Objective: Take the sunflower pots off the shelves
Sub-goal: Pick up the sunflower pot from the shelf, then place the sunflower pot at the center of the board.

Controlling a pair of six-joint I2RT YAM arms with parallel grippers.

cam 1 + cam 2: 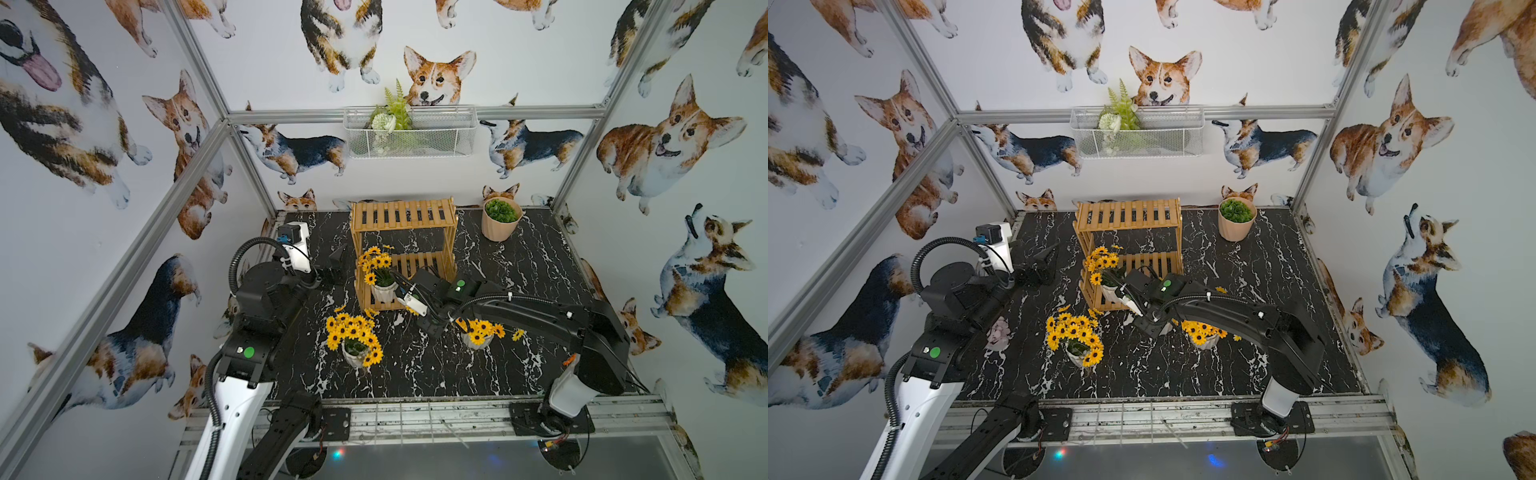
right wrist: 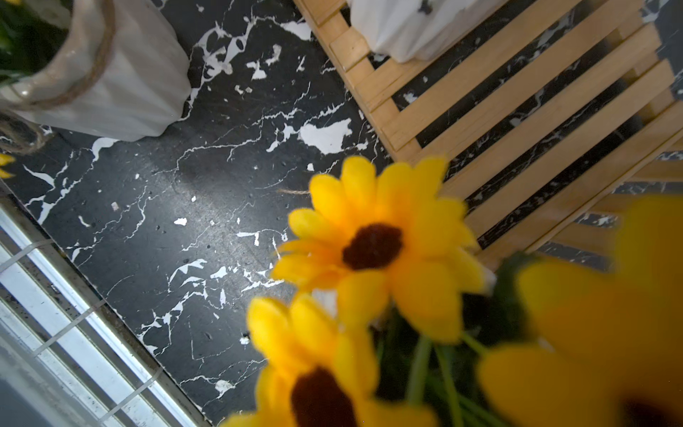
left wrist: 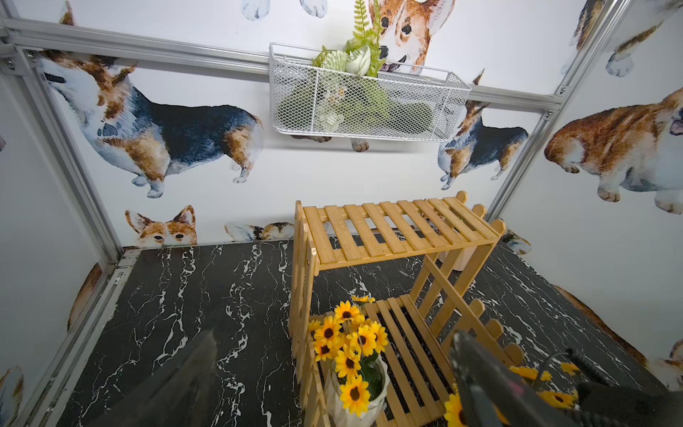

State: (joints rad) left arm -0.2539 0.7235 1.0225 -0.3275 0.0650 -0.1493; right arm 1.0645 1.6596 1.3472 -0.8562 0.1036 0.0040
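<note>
- The shelves (image 1: 402, 214) are a two-tier rack of light wood with slatted boards and thin posts, standing at the back middle of the black marbled counter (image 1: 519, 291). The upper tier is bare.
- Three sunflower pots show in both top views. Each is a small white ribbed pot under a bushy bunch of yellow blooms with dark centres.
- The shelf pot (image 1: 383, 291) stands upright at the left end of the lower tier, with its flowers rising toward the upper board.
- The front pot (image 1: 353, 353) stands on the counter ahead of the rack, its blooms spilling over the rim. In the right wrist view, brown twine circles its rim.
- The third pot (image 1: 478, 338) stands on the counter to the right and is partly hidden under the right arm.
- The left hand (image 1: 336, 264) hovers left of the rack beside the lower tier, with its fingers spread wide and empty.
- The right hand (image 1: 432, 327) points down near the third pot and is closed. Blurred blooms (image 2: 373, 244) fill its wrist view and hide the fingers, so whether it grips any stems cannot be told.
</note>
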